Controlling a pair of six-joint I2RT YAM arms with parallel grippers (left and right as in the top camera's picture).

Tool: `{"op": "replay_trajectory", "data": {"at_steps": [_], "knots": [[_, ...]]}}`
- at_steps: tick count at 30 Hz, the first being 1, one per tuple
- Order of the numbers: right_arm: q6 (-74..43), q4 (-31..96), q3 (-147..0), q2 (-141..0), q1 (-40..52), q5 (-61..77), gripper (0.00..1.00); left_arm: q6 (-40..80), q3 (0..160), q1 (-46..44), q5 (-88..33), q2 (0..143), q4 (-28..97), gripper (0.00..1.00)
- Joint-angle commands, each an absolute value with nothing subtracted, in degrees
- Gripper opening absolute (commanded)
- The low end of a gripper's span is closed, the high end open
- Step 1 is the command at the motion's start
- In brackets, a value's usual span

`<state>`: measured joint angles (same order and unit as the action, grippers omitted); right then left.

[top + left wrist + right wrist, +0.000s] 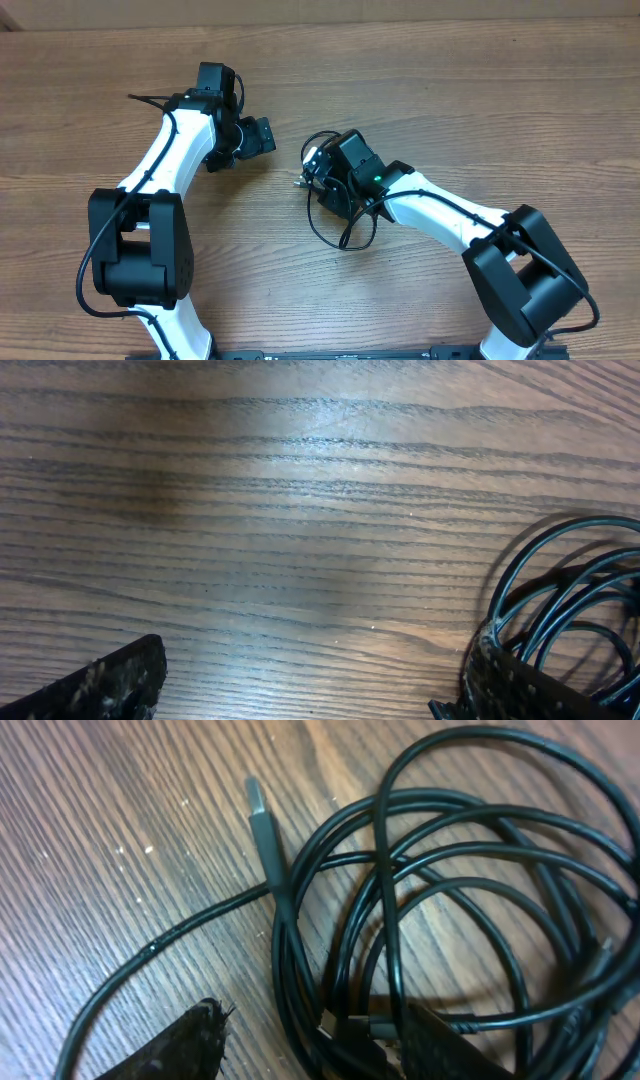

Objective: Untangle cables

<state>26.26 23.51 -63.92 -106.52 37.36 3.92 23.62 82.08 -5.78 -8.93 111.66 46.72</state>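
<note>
Cables, thin black flexible cords (450,870), lie bunched in overlapping loops on the brown wood-grain worktop (450,80). They are off to the right of the left end effector (250,140) and directly beneath the right end effector (318,170).

The left end effector is spread wide and empty, with only bare wood between its fingers. It sits apart from the bunch, so it looks free to act as an anchor. A good move would be to bring it across and press down on the coil's near edge, so the whole bunch does not drag when one strand is drawn out.

In the right wrist view, the right end effector (310,1050) stands with its fingers apart. They straddle a few strands at the coil's left side and do not clamp them. Closing here would probably trap several cords at once and tighten the knot.

Ahead and slightly to the left of it lies a dark straight plug connector (262,825), pointing away, with its cord crossing the loops. A single loose strand (150,950) sweeps out to the left. The plug end seems the best thing to take: grip it alone, just behind the connector. Then lift it a little and draw it slowly back along its own path, stopping if the other loops rise with it.
</note>
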Motion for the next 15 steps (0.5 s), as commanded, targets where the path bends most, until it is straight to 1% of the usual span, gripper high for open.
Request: {"op": "replay_trajectory", "data": {"at_steps": [1,4,6,7,8,10,12,13,15], "knots": [[28.8,22.9,-63.7,-107.5,37.3,3.2,0.56,23.8,81.7,-5.7,-8.6,112.2,46.7,0.96],[28.8,22.7,-63.7,-107.5,37.4,3.5,0.57,23.8,81.7,-5.7,-8.6,112.2,46.7,0.97],[28.8,22.4,-63.7,-107.5,37.8,3.7,0.73,23.7,81.7,-5.7,-8.6,112.2,46.7,0.98],[28.8,22.3,-63.8,-107.5,38.1,3.7,0.92,23.7,81.7,-5.7,-8.6,112.2,46.7,0.98],[28.8,22.2,-63.8,-107.5,38.4,3.7,0.94,23.5,81.7,-5.7,-8.6,112.2,46.7,0.98],[27.9,21.3,-63.9,-107.5,39.0,3.6,0.94,23.1,81.7,-5.7,-8.6,112.2,46.7,0.98],[27.3,20.6,-63.9,-107.5,39.4,3.5,0.90,23.1,81.7,-5.7,-8.5,112.2,46.7,0.98],[27.3,20.6,-63.9,-107.5,39.4,3.5,0.89,23.1,81.7,-5.7,-8.5,112.2,46.7,0.98],[27.3,21.0,-63.8,-107.5,39.3,3.5,0.85,23.1,81.7,-5.7,-8.5,112.2,46.7,0.98]]}}
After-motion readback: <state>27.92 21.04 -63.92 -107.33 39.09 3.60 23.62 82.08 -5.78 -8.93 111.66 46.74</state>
